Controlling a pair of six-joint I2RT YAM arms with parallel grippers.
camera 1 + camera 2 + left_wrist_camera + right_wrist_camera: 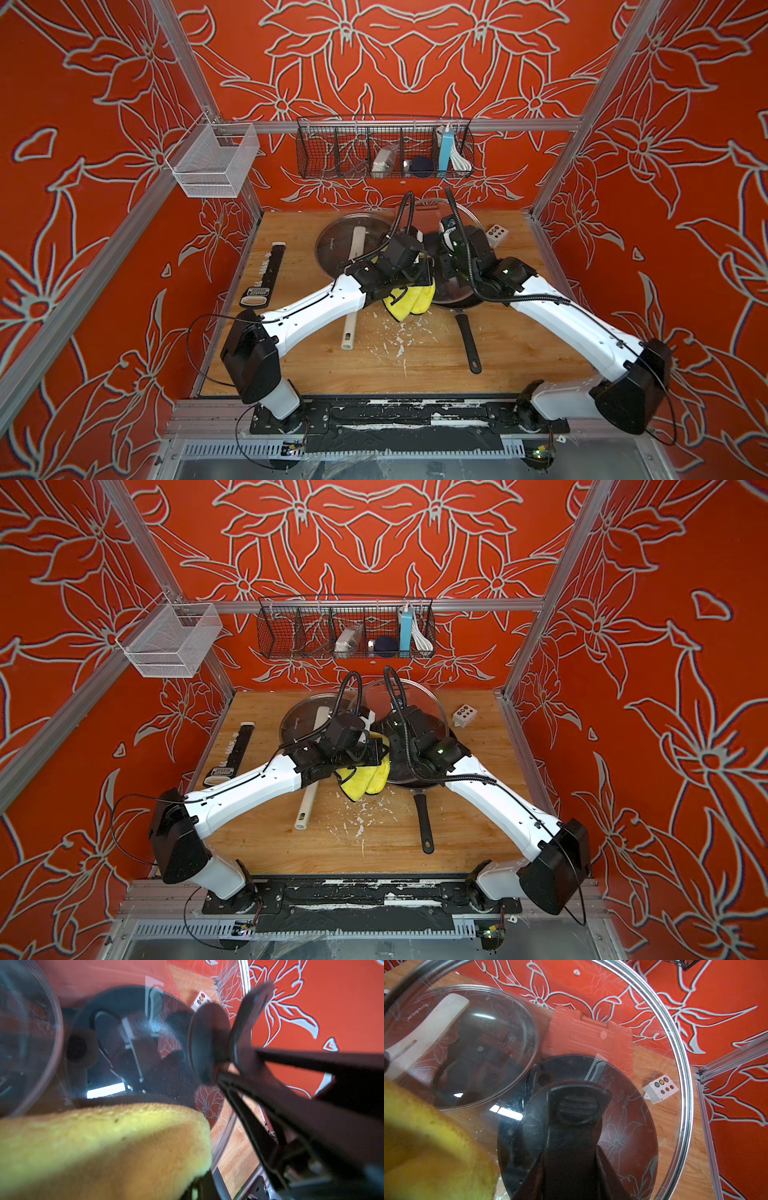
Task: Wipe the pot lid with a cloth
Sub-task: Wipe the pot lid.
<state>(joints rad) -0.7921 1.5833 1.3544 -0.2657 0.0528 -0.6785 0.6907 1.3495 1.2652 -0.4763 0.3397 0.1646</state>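
Observation:
The pot lid [469, 216] [419, 694] is a large glass disc with a metal rim [683, 1064], held tilted up over a black frying pan [457, 300]. My right gripper [448, 248] [400, 737] [571, 1126] is shut on the lid's black knob [577, 1105] [209, 1043]. My left gripper [417, 269] [376, 750] is shut on the yellow cloth [409, 301] [365, 781]. In the left wrist view the cloth [104, 1147] hides the jaws and lies against the glass [135, 1043]. The cloth [425, 1147] shows in front of the lid in the right wrist view.
A second glass lid [353, 245] [467, 1043] with a cream handle lies behind the left arm. The pan's black handle [467, 340] points to the front. A button box [496, 235], an orange case [587, 1036], a black tool [266, 274] and white crumbs [395, 336] lie around.

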